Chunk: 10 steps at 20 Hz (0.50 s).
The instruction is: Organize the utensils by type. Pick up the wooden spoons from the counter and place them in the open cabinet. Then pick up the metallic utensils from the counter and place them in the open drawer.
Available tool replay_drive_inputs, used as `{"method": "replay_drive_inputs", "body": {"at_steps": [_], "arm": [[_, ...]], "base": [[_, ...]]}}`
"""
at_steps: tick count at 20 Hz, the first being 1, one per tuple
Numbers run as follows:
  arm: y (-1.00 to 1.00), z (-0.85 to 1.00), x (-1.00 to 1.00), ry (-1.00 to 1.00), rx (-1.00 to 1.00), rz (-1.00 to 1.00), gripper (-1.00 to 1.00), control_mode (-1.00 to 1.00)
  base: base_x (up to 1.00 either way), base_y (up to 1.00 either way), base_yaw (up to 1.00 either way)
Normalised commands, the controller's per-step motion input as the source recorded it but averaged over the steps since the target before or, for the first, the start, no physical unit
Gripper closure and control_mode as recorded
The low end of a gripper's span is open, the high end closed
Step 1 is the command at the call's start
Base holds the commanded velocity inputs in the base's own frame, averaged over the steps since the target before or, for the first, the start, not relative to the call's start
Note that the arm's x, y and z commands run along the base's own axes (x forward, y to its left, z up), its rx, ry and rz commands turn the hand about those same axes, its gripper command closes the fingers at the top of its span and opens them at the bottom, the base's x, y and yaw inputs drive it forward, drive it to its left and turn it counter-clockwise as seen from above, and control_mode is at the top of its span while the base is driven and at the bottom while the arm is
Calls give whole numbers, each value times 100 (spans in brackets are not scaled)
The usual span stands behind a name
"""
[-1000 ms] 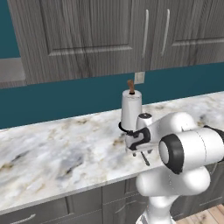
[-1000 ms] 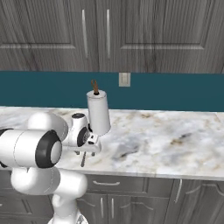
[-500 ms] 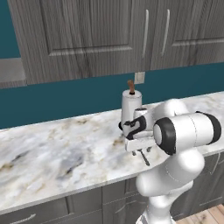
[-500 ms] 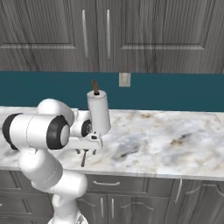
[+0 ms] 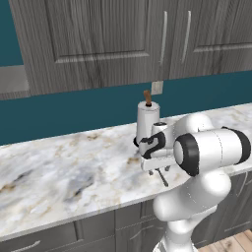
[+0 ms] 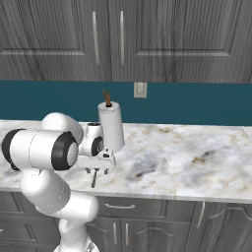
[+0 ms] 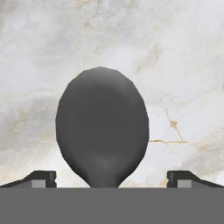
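Observation:
My gripper (image 5: pixel 160 176) hangs fingers-down just above the marble counter (image 5: pixel 59 172), near its front edge and in front of a white cylinder. It shows from the other side too, gripper (image 6: pixel 94 178) over counter (image 6: pixel 197 167). In the hand view the gripper (image 7: pixel 112 177) is open: its dark fingertips (image 7: pixel 43 177) stand wide apart with nothing gripped. A dark grey spoon lies on the marble between them. No other utensil is plainly in view. The cabinet fronts (image 5: pixel 98 44) above the counter are shut.
A white upright cylinder with a brown stick on top (image 5: pixel 146 119) (image 6: pixel 111 125) stands on the counter right behind the hand. A wall outlet (image 6: pixel 140 90) sits on the teal backsplash. Base drawers (image 6: pixel 123 209) under the counter are shut. Bare marble stretches left (image 5: pixel 44 167) and right (image 6: pixel 206 157).
The arm's big elbow links have swung upward and closer to the hand. The hand stays over the counter's front edge, still open.

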Motion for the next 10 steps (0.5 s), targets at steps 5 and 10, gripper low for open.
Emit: {"method": "replay_drive_inputs", "body": {"at_steps": [5,10], "arm": [[-10,-52,-15,-14,3,0,100,-100],[-11,-26,10,9,5,0,100,-100]], "base": [[0,0,0],[0,0,0]]}}
